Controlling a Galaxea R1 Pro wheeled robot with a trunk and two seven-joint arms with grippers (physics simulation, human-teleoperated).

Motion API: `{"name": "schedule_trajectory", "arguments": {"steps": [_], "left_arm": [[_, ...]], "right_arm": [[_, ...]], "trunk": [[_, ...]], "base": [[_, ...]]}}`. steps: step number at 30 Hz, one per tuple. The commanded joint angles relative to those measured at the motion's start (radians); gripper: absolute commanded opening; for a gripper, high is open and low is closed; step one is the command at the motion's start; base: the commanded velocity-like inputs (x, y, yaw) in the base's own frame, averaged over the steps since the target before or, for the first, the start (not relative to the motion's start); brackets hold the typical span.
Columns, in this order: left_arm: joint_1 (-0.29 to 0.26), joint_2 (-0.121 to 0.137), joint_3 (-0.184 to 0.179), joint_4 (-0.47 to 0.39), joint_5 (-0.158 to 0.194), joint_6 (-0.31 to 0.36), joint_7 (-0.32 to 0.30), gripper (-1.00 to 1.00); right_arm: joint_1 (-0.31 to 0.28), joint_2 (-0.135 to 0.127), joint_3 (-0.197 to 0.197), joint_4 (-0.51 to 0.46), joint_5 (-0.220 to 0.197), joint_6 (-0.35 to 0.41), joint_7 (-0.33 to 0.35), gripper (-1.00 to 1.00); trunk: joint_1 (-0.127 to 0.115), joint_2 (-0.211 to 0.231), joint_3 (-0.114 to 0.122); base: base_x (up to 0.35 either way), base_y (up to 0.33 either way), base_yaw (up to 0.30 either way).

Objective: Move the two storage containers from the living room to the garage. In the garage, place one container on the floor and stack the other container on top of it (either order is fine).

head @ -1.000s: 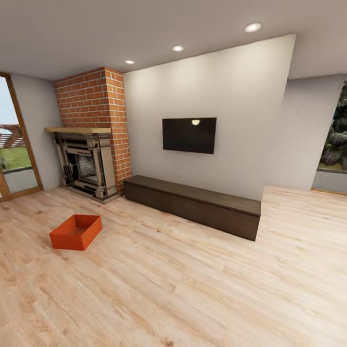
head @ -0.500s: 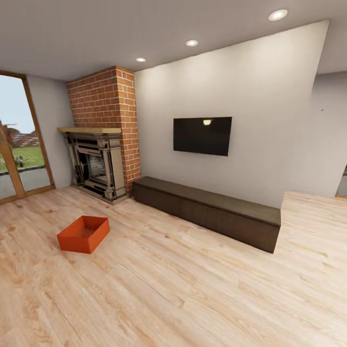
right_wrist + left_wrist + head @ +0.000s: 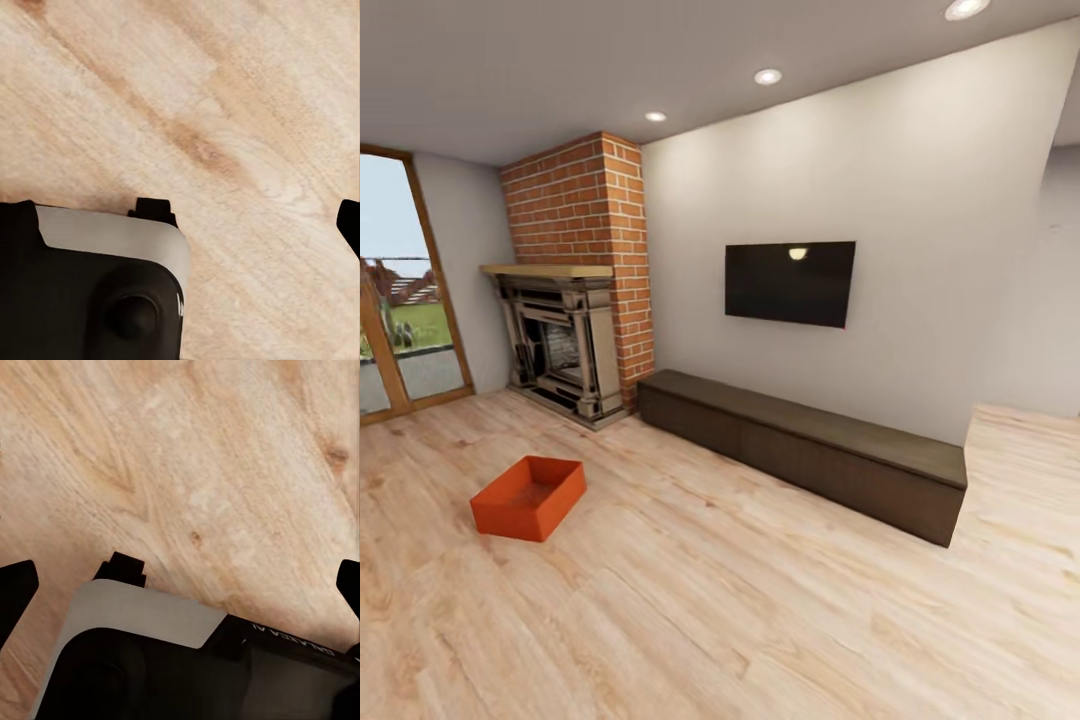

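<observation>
Camera swung left; storage container (image 3: 528,497) lies on wood floor (image 3: 760,620).

Orange bin (image 3: 528,497) on plank floor (image 3: 760,610)

One orange bin (image 3: 528,497) on the wood floor (image 3: 740,610); one fireplace (image 3: 560,345); one television (image 3: 790,283); one long low cabinet (image 3: 805,450); three ceiling lights (image 3: 767,76).

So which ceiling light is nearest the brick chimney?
The leftmost light, just right of the chimney; the other two run farther right.
</observation>
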Motion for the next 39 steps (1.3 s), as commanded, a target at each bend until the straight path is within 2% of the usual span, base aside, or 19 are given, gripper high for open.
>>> {"name": "schedule_trajectory", "arguments": {"steps": [1,11,39], "left_arm": [[-0.001,0.0,-0.007,0.0,0.007,0.003,0.003,1.0],[-0.001,-0.001,-0.007,0.0,0.007,0.002,0.003,1.0],[-0.001,-0.002,-0.007,0.0,-0.005,0.003,0.003,1.0]], "right_arm": [[-0.001,0.0,0.006,0.003,0.001,-0.006,-0.004,1.0],[-0.001,-0.006,0.005,0.003,0.004,-0.01,-0.003,1.0],[-0.001,-0.01,0.013,0.002,0.01,-0.003,0.003,1.0]], "trunk": [[0.001,-0.001,-0.001],[0.001,-0.001,-0.001],[0.001,-0.001,-0.001]], "base": [[0.323,0.0,0.219],[0.323,0.0,0.222],[0.323,0.0,0.006]]}}
